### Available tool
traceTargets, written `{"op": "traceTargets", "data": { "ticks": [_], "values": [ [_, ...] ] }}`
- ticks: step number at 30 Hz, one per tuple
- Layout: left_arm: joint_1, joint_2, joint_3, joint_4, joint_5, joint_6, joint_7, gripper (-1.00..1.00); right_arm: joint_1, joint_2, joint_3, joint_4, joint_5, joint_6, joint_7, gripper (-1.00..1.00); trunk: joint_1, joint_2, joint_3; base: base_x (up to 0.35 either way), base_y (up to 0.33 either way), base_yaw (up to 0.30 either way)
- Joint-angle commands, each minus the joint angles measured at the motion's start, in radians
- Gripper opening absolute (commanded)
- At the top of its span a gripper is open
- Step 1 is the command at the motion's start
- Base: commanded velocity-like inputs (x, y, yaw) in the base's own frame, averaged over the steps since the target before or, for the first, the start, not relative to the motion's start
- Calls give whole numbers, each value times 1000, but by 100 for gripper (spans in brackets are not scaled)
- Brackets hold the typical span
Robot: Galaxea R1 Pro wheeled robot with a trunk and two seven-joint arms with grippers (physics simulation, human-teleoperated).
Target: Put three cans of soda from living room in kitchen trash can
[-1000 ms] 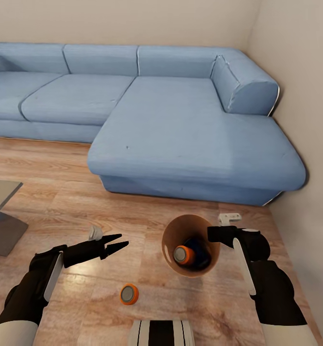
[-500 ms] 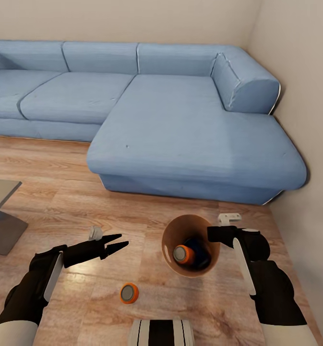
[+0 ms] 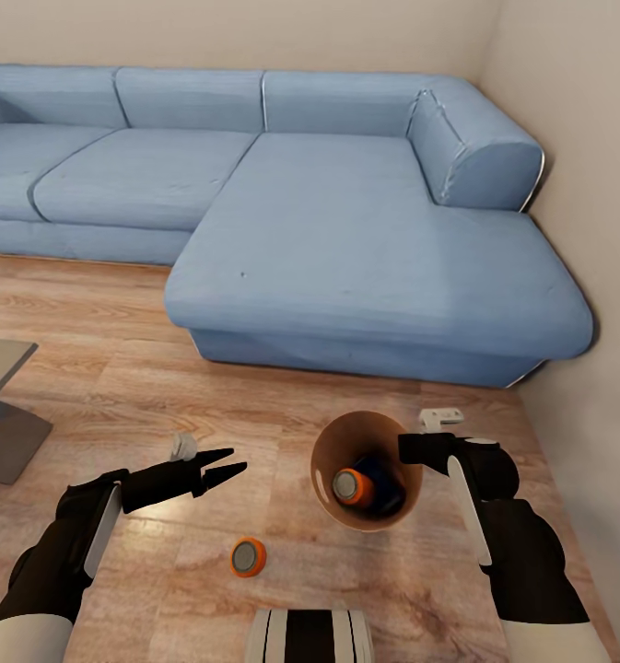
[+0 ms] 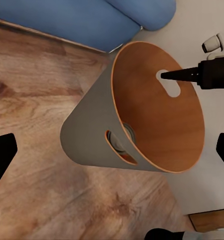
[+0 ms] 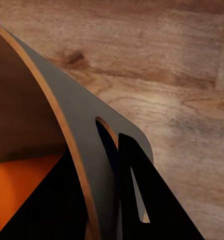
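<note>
The wood floor (image 3: 116,387) carries the blue sofa (image 3: 365,258), one upright can (image 3: 248,557), and a grey table (image 3: 1,405) corner.

A: Where does the head view look from?
B: High above the bin (image 3: 366,433), facing down toward the sofa (image 3: 346,230).
A: The wrists?
B: Both close on that bin (image 4: 156,105) (image 5: 67,130), from opposite sides.

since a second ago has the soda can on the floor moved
No. The can keeps its place on the floor; the camera shifted, sofa too.
</note>
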Motion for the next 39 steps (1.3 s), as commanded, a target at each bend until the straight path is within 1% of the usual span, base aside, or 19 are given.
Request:
{"op": "traceTargets", "data": {
  "ticks": [1, 15, 26, 39],
  "values": [
    [0, 0, 0, 0, 0, 0, 0, 100, 0, 0, 0, 0, -17, 0, 1, -100, 0, 0, -1, 0, 0, 0],
    [0, 0, 0, 0, 0, 0, 0, 100, 0, 0, 0, 0, -17, 0, 1, -100, 0, 0, -19, 0, 0, 0],
    [0, 0, 0, 0, 0, 0, 0, 100, 0, 0, -1, 0, -17, 0, 1, -100, 0, 0, -23, 0, 0, 0],
    [0, 0, 0, 0, 0, -2, 0, 100, 0, 0, -6, 0, -17, 0, 1, -100, 0, 0, -40, 0, 0, 0]
  ]
}}
